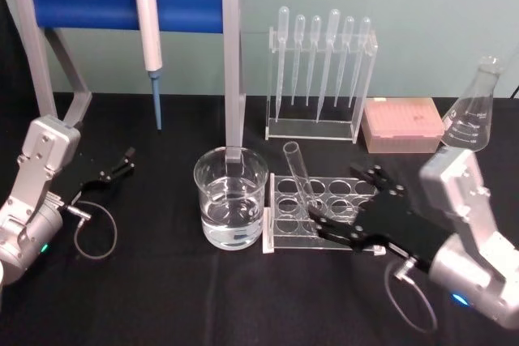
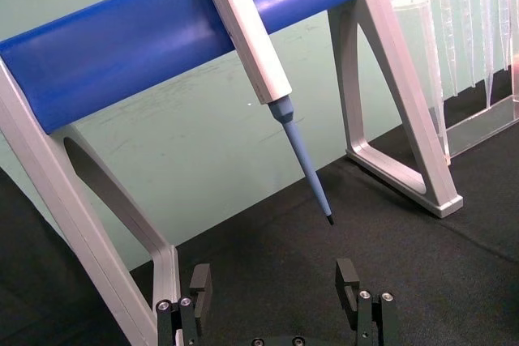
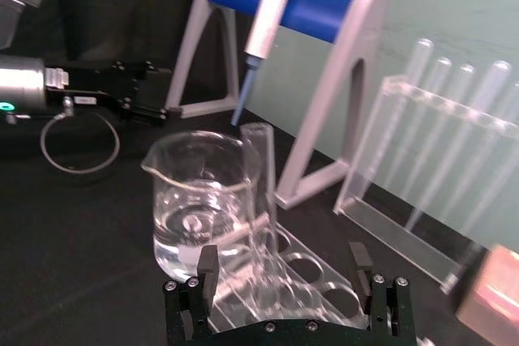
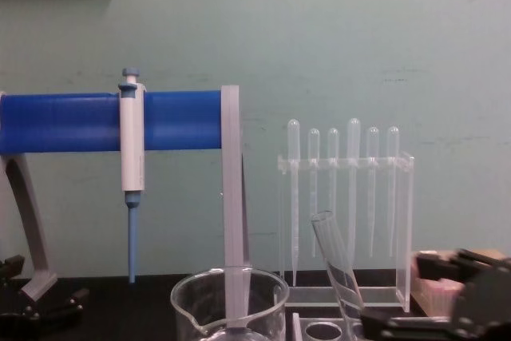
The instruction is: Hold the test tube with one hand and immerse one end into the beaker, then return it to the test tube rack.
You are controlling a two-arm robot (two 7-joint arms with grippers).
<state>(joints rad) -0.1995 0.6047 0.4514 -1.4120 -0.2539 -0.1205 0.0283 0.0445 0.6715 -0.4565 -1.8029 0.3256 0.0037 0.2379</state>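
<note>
Inspecting the bench from the head view, we find the test tube seated in a middle-row hole of the clear test tube rack. It is tilted, its open rim leaning toward 11 o'clock, and nothing grips it. The beaker, part filled with clear liquid, stands just beside the rack at the rack's 9 o'clock. The right gripper lies low over the rack, reaching in from the tube's 4 o'clock. Its fingers are spread wide and hold nothing. In the right wrist view the tube stands ahead of the gap between the two black fingers, not yet within it. The left gripper sits parked well apart at the beaker's 9 o'clock, likewise spread wide and empty, facing the blue-and-white pipettor on its stand. We judge the step in hand to be the reach for the tube, though this layout alone cannot rule out a tube already dipped and returned. If it is the reach, the next move calls for easing the right gripper forward until the tube's upper length lies between the pads. It must then close gently on the glass and lift along the tube's tilt so the tube clears its hole without dragging the rack or knocking the beaker.
</note>
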